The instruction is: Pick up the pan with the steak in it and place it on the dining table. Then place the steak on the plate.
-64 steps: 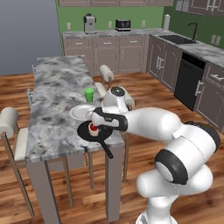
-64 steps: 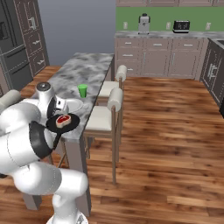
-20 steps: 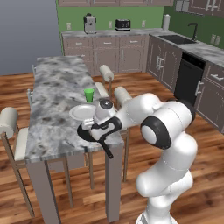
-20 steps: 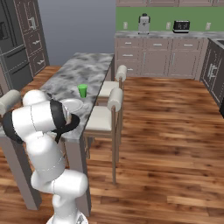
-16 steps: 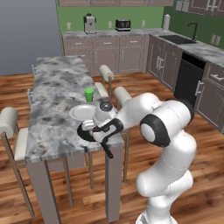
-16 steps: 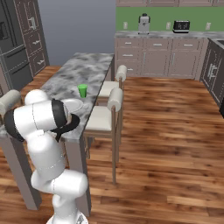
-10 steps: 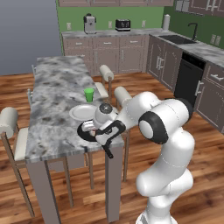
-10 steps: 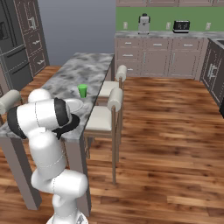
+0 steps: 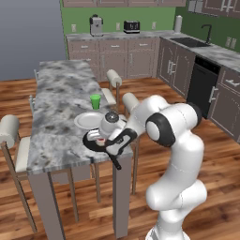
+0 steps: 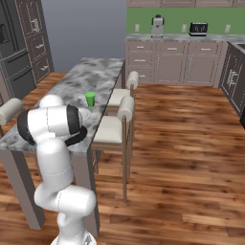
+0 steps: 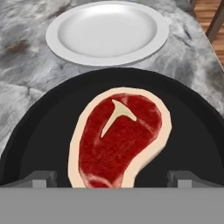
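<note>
No writing, label, brand, number or sign can be read on anything in these views.

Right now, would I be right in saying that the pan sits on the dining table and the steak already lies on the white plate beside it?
Not quite: the steak lies in the pan, not on the plate, which is bare in the hand view. The pan does sit on the dining table, beside the plate.
</note>
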